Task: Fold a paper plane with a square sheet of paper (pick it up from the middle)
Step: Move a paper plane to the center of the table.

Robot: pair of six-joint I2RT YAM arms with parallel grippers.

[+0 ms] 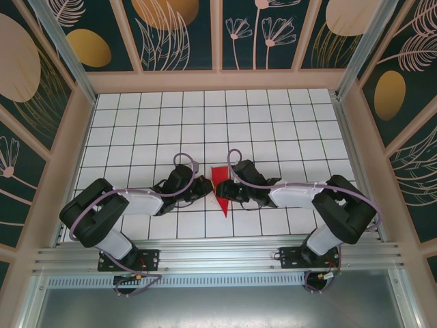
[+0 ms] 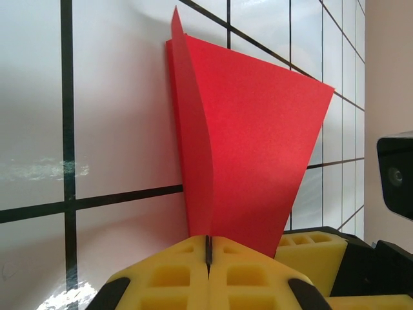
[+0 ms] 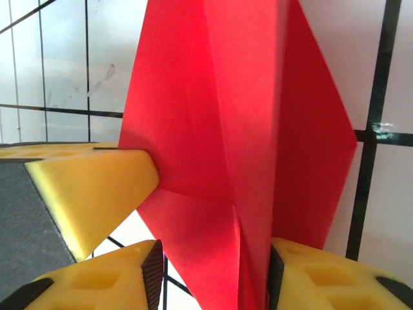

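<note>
The square sheet of paper (image 1: 221, 182) is bright red and folded into a narrow creased wedge, its tip pointing at the near edge, mid-table between both arms. My left gripper (image 1: 206, 186) comes at it from the left. In the left wrist view that left gripper (image 2: 208, 248) is shut, its yellow pads pinching one upright flap of the paper (image 2: 258, 148). My right gripper (image 1: 222, 193) reaches in from the right. In the right wrist view its jaws (image 3: 214, 258) stand apart, open, with the folded paper (image 3: 213, 129) between them; the right pad touches the paper.
White gridded tabletop (image 1: 205, 116) inside wooden walls with dark panels. Aluminium rail (image 1: 218, 260) along the near edge carries both arm bases. The right wrist's camera housing (image 2: 397, 174) sits close to the paper's right side.
</note>
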